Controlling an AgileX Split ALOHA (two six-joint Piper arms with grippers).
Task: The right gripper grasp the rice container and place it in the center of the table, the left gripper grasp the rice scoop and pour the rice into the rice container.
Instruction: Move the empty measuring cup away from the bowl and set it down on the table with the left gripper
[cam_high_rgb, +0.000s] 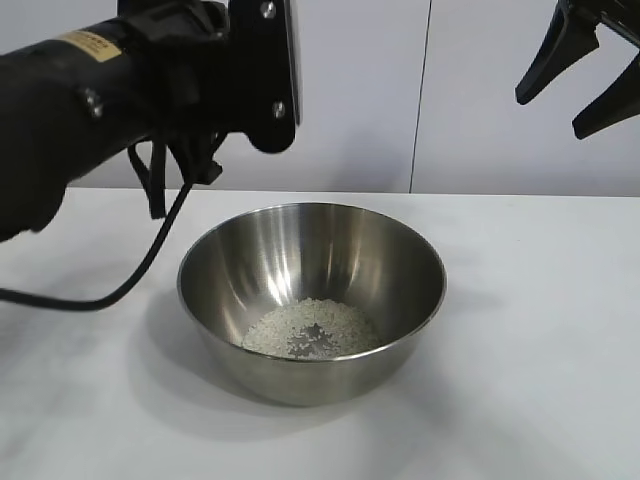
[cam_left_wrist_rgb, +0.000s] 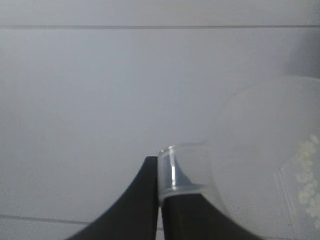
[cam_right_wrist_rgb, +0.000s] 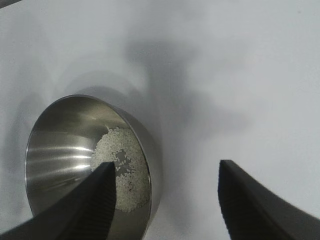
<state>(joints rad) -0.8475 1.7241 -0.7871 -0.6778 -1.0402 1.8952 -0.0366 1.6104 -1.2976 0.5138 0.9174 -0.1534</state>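
Note:
The rice container (cam_high_rgb: 300, 250), a shiny steel bowl, stands on the middle of the white table (cam_high_rgb: 540, 350) with a loose heap of rice (cam_high_rgb: 310, 328) in its bottom. My left arm (cam_high_rgb: 150, 70) is raised at the upper left, above and in front of the bowl; its fingers and the scoop are hidden there. In the left wrist view my left gripper (cam_left_wrist_rgb: 159, 167) is shut on the handle tab of the clear rice scoop (cam_left_wrist_rgb: 260, 165), which holds a few grains (cam_left_wrist_rgb: 310, 170). My right gripper (cam_high_rgb: 551, 115) is open and empty, raised at the upper right. It (cam_right_wrist_rgb: 166, 166) looks down on the bowl (cam_right_wrist_rgb: 60, 145) and rice (cam_right_wrist_rgb: 122, 165).
A black cable (cam_high_rgb: 150, 260) hangs from the left arm in a loop in the air left of the bowl. A pale wall with a vertical seam (cam_high_rgb: 420, 100) stands behind the table.

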